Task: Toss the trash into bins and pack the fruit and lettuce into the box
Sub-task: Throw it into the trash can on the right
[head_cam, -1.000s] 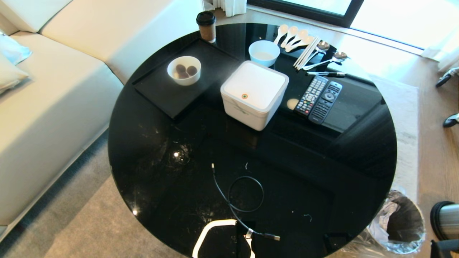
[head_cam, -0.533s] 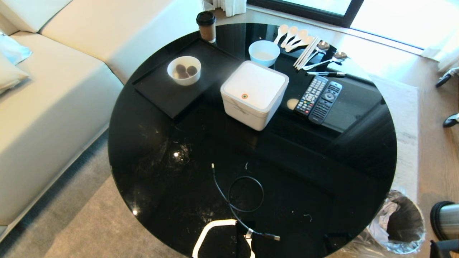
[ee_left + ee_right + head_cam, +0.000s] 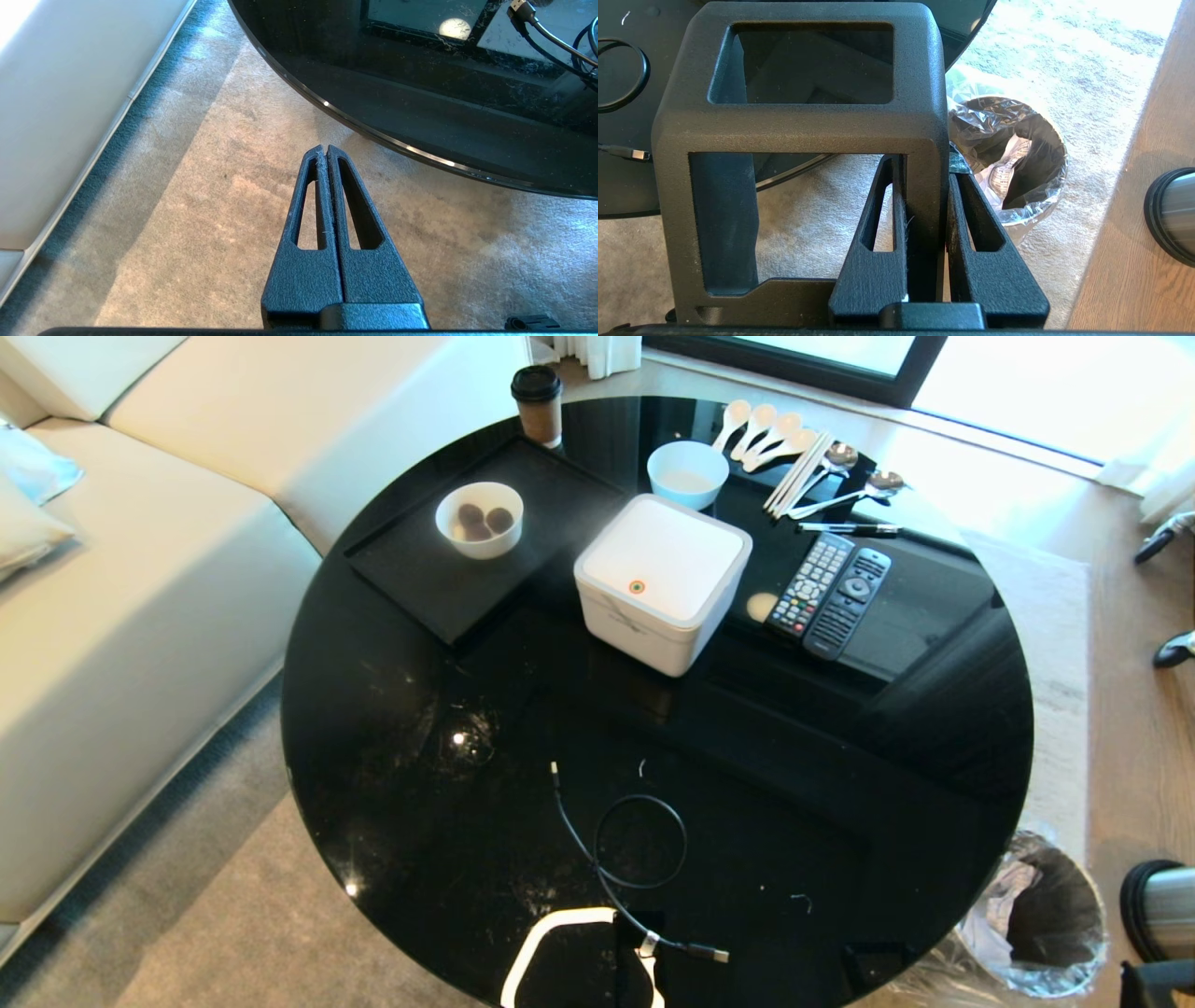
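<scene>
The white box (image 3: 663,581) stands on the round black table (image 3: 420,728) with its lid down. One steel bin (image 3: 1038,922) with a clear liner stands on the carpet off the table's near right edge. It also shows in the right wrist view as the bin (image 3: 1017,186), with something white and printed inside. My right gripper (image 3: 924,168) is shut on the upright bar of a black open frame (image 3: 798,126). My left gripper (image 3: 323,148) hangs shut and empty over the carpet beside the table's rim. The lettuce is out of view.
A black tray (image 3: 523,513) with a bowl (image 3: 479,519), a paper cup (image 3: 539,404), a white bowl (image 3: 687,472), spoons (image 3: 794,457), two remotes (image 3: 836,588) and a looped cable (image 3: 635,859) are on the table. A sofa (image 3: 112,616) flanks the left. A steel cylinder (image 3: 1162,907) lies at the right edge.
</scene>
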Motion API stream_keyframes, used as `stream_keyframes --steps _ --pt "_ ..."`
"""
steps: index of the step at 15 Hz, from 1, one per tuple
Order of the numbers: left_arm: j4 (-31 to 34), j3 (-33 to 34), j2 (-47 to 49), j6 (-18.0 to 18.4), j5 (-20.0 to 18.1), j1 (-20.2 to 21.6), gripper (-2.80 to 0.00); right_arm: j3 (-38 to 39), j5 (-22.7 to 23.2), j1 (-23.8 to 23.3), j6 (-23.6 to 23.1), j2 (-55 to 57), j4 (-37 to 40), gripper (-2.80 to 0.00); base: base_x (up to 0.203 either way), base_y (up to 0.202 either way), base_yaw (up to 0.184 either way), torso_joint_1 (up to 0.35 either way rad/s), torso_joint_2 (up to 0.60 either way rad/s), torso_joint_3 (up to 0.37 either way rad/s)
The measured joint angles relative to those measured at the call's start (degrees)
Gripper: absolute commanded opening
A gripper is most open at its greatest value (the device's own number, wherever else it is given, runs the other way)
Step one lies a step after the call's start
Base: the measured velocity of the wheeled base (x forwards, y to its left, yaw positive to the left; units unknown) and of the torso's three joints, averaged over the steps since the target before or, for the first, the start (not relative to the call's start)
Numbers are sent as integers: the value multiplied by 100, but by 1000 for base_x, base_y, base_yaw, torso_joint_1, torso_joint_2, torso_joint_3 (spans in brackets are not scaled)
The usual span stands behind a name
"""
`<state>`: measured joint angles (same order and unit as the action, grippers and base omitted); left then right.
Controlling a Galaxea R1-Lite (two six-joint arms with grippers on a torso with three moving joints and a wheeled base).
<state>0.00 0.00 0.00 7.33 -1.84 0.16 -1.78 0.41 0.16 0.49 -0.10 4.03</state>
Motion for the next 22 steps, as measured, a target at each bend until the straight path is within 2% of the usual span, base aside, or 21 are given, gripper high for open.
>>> stream_keyframes --steps 22 --pt "-6 0 0 -16 2 -6 -280 21 0 0 21 10 -26 -280 0 0 0 0 0 0"
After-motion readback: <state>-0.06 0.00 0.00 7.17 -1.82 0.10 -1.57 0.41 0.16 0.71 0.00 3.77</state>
